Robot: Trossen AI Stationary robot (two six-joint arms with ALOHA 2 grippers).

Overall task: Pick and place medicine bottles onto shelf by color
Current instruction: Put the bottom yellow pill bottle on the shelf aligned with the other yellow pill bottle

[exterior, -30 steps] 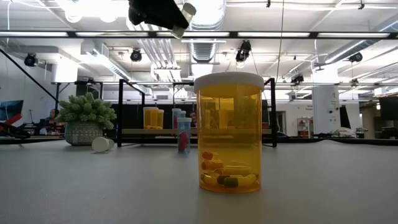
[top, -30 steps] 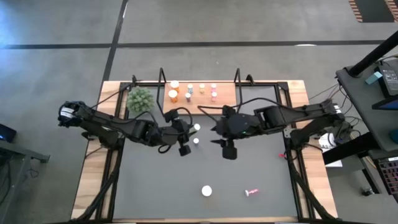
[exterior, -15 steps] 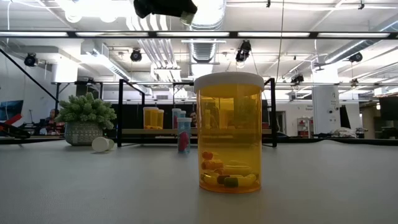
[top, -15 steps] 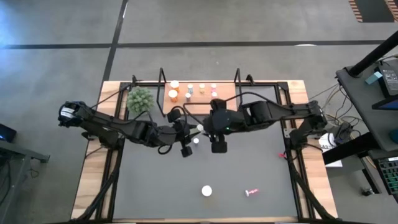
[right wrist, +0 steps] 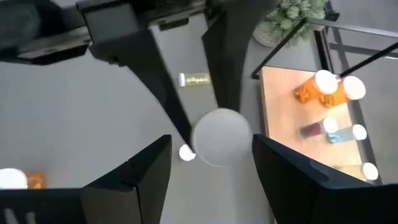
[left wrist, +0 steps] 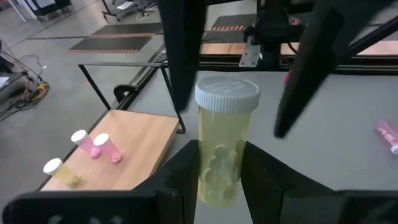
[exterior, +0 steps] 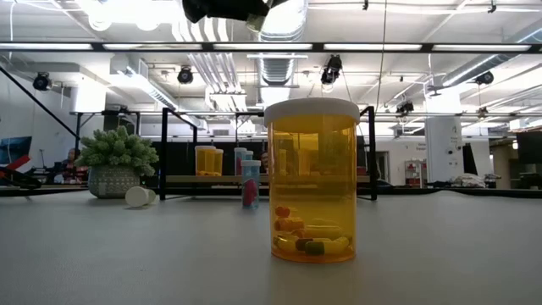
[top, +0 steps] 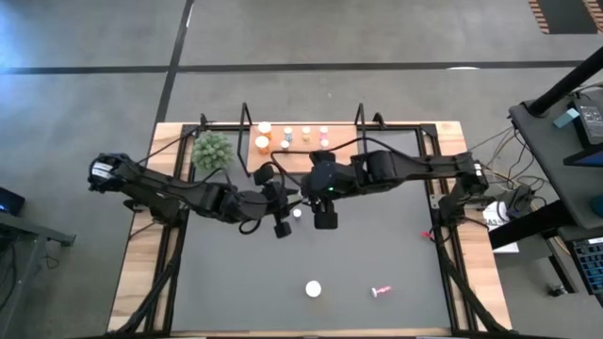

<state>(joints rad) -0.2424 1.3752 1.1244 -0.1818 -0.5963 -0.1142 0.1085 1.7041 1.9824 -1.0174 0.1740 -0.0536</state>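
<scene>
the left gripper (top: 285, 195) hangs over the mat's far middle, its fingers (left wrist: 186, 180) clamped on a pale yellow-green bottle (left wrist: 219, 146) with a white cap, held upright. the right gripper (top: 306, 193) faces it, jaws spread wide, its 2 dark fingers (left wrist: 180, 50) standing on either side of that bottle's cap without touching it, as far as the wrist views let one judge. a small white-capped bottle (top: 297, 213) stands on the mat (top: 236, 273) just below the 2 grippers. the shelf (top: 339, 148) lies along the table's far edge, between its black wire frames, carrying 2 orange bottles (top: 263, 141) at its left end and a few smaller pink and bluish ones (top: 323, 143) toward the middle. the green spiky plant (top: 213, 150) sits beside the shelf's left end. near the mat's front edge stand a wide orange bottle (exterior: 311, 180), which fills the low view and hides much of the shelf behind it, and a pink bottle (top: 381, 291) lying on its side to its right. over the last second the right arm has swung leftward, bringing its gripper from clear mat up around the held bottle, while the left arm has stayed put.
</scene>
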